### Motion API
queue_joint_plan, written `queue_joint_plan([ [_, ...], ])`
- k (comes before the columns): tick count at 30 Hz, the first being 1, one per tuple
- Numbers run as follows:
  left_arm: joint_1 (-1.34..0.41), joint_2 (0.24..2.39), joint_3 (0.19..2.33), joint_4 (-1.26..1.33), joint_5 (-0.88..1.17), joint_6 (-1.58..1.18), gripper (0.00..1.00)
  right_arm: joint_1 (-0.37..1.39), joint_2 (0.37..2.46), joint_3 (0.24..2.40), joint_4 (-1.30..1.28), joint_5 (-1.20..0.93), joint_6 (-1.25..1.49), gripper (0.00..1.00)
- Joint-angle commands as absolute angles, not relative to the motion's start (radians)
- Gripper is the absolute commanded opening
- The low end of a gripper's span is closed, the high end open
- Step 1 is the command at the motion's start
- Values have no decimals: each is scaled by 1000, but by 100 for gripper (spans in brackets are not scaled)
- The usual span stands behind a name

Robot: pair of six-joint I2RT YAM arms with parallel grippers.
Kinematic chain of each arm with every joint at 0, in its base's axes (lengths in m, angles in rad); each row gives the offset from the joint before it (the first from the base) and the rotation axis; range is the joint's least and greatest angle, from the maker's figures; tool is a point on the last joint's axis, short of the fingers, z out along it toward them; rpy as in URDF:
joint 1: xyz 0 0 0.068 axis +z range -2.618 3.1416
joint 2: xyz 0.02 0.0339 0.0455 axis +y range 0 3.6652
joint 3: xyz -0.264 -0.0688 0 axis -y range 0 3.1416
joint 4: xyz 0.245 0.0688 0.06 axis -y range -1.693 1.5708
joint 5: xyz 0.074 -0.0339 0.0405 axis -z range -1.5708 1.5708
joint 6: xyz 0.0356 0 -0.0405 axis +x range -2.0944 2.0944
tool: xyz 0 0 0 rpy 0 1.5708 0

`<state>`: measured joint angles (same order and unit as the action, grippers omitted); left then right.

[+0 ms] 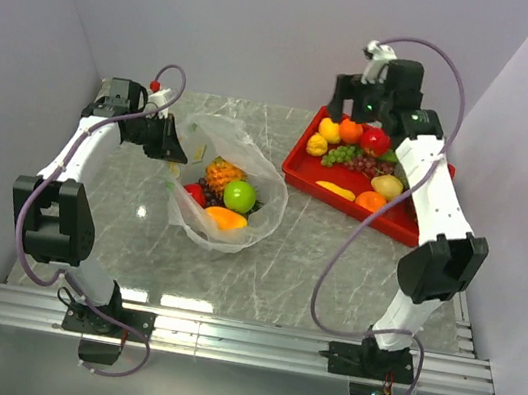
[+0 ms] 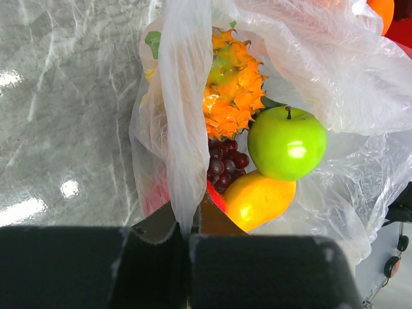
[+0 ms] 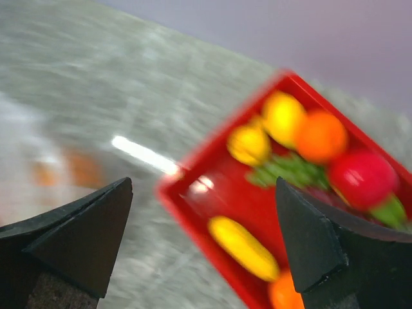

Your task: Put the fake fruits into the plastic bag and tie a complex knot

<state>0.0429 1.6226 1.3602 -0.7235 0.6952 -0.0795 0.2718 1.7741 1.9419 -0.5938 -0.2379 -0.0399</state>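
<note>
The grey, marble-veined counter (image 1: 333, 270) is the broadest surface, smooth with a faint sheen. Toward its 1 o'clock corner sits a red tray (image 1: 301, 158), rectangular hard plastic with a raised rim. It carries glossy fruits, among them a bunch of green grapes (image 1: 342, 156), a red fruit (image 1: 375, 140) and several round yellow and orange ones.

Near the counter's 10 o'clock side lies the plastic bag (image 1: 269, 198), thin crinkled clear film with whitish glints, slumped around its load. Inside it, a spiky orange pineapple (image 2: 232, 84) sits at 12 o'clock, a shiny green apple (image 2: 286, 141) at 3, a smooth mango (image 2: 257, 199) at 6 and dark purple grapes (image 2: 225, 164) at about 9. Something red shows beside the grapes.

The left fingers (image 2: 212, 257), blocky and black, are clenched on a twisted strip of the bag's film at its 10 o'clock edge. The strip runs up from between them across the pineapple.

The right fingers (image 3: 90, 238), dark and wedge-shaped, are spread wide apart and grasp nothing. They hover above the tray's 11 o'clock end. Their own view is blurred, showing the tray between them.
</note>
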Motion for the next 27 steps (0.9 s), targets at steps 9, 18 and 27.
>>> queue_joint_plan([
  [9, 51, 1626, 1381, -703, 716, -71, 6, 89, 1908, 1844, -730, -98, -199, 94],
  [18, 51, 1640, 1396, -712, 713, -61, 5, 98, 2037, 1865, -700, -12, -253, 84],
  [27, 55, 1652, 1391, -707, 718, -60, 5, 113, 2080, 1813, -563, 74, -313, 81],
])
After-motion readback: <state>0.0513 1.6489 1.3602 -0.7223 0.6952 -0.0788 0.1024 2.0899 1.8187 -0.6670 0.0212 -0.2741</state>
